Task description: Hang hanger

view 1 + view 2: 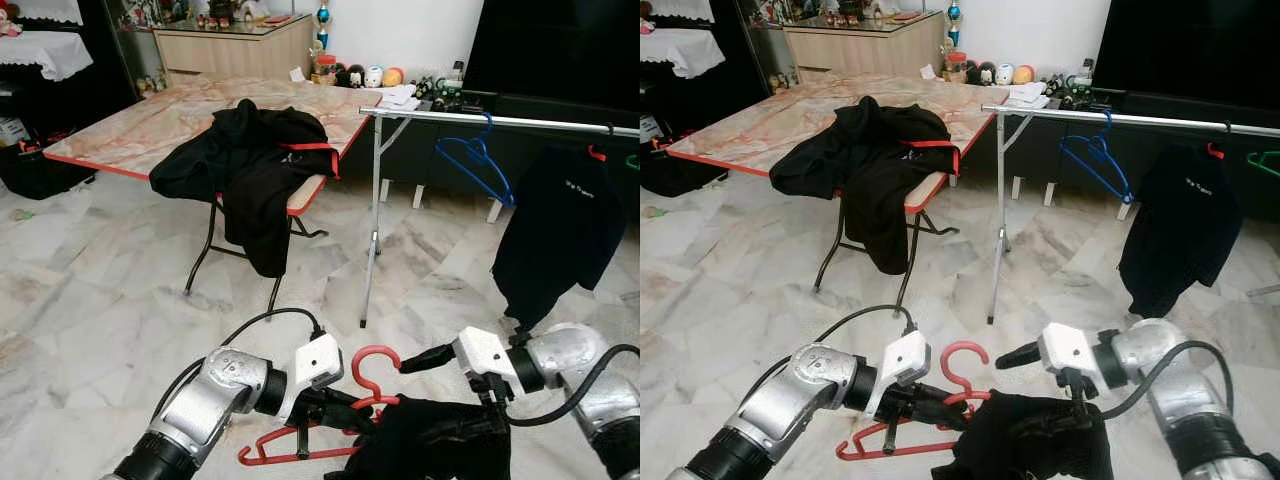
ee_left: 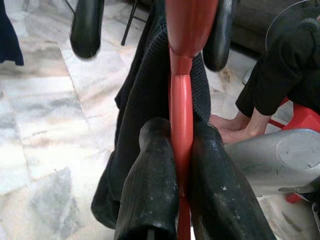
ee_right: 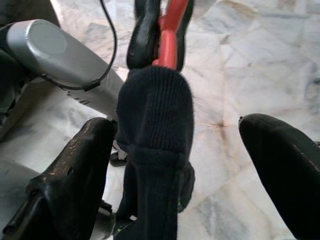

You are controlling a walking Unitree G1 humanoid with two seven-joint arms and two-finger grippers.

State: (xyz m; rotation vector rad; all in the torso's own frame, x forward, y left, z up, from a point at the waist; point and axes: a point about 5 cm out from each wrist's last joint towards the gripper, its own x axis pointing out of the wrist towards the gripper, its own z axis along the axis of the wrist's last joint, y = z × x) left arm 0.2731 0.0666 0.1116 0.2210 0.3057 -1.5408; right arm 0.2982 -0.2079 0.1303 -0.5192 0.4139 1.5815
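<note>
Hanger [image 1: 330, 415], red with a dark garment [image 1: 430, 445] draped on it, is pinched in the left gripper [image 2: 182, 165]; right gripper [image 3: 185, 165] gapes around the cloth. Next: work the garment fully onto the hanger.

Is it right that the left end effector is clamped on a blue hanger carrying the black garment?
No, the hanger is red, not blue, as the left wrist view shows. The left end effector is clamped on it, with the black garment draped over it.
</note>
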